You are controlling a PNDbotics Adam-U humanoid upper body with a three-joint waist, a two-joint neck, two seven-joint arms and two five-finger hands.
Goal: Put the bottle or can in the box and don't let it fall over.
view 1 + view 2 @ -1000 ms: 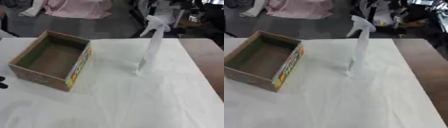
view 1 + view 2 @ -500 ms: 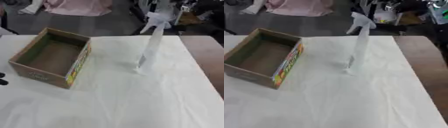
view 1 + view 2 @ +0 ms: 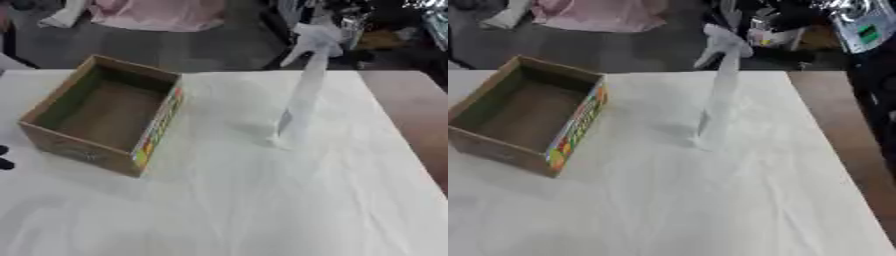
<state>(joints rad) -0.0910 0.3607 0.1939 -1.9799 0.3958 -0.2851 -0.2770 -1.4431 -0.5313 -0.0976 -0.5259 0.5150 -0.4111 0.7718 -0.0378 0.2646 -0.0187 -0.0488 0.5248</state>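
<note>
A tall white spray bottle [image 3: 302, 102] stands upright on the white cloth, right of the middle, its trigger head pointing left. To its left an open cardboard box [image 3: 160, 120] with a colourful printed side sits empty, open top facing up. A gap of bare cloth separates the two. At the left edge, below the box, a small black part of my left hand [image 3: 4, 159] shows; too little is in view to tell how it stands. My right hand appears at the right edge of the right eye's view.
The white cloth [image 3: 262, 200] covers the table, and a strip of bare brown tabletop [image 3: 411, 110] runs along the right. Beyond the far edge lie a pink cloth [image 3: 157, 12] on the floor and dark clutter [image 3: 798, 20].
The whole picture has shifted a little, so the camera moved. Bottle and box keep their places on the cloth.
</note>
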